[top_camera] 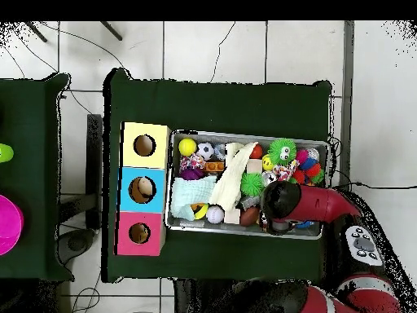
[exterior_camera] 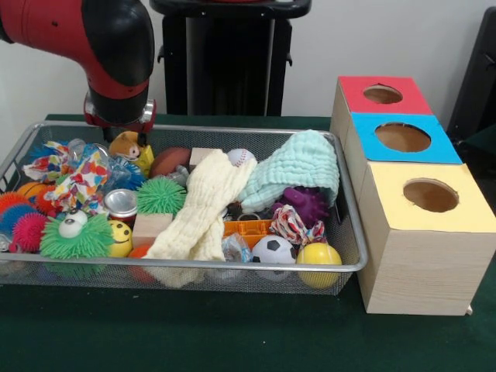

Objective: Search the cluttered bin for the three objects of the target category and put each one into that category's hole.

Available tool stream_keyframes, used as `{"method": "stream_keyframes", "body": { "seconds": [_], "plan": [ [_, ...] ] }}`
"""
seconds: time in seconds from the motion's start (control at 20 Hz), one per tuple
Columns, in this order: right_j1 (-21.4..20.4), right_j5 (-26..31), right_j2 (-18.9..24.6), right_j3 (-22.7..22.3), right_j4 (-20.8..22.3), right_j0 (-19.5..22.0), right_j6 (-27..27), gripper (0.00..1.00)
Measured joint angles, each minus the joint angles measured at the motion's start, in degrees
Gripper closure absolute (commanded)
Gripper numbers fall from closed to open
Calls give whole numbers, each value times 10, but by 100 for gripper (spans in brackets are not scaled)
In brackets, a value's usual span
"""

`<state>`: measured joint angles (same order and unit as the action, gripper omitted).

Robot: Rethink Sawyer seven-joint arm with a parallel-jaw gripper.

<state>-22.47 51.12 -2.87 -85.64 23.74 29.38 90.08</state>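
Note:
The silver wire-mesh basket [exterior_camera: 232, 267] is full of clutter; it also shows in the overhead view [top_camera: 244, 134]. My gripper [exterior_camera: 118, 128] hangs over its far left corner, and in the overhead view the arm [top_camera: 281, 204] hides it. Right under it lies a small soft toy animal [exterior_camera: 126, 145] with a brown head and a yellow part beside it. I cannot tell whether the gripper touches it. I cannot make out a yellow duckling. The red-faced box's hole [exterior_camera: 382, 94] is at the far right, but on the left in the overhead view [top_camera: 139, 233].
A blue-faced box [exterior_camera: 403, 137] and a yellow-faced box [exterior_camera: 431, 195] stand in a row with the red one. In the basket lie a cream cloth [exterior_camera: 203, 209], a mint cloth [exterior_camera: 298, 169], green spiky balls [exterior_camera: 76, 239], a soccer ball [exterior_camera: 273, 251] and a yellow ball [exterior_camera: 318, 260].

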Motion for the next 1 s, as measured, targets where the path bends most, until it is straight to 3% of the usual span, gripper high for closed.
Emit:
{"method": "stream_keyframes", "body": {
  "seconds": [0.75,0.8,1.0],
  "plan": [
    [18,-11,0,7,0,1,0,0],
    [20,-12,0,8,0,1,0,100],
    [25,-20,0,12,0,2,0,100]
  ]
}}
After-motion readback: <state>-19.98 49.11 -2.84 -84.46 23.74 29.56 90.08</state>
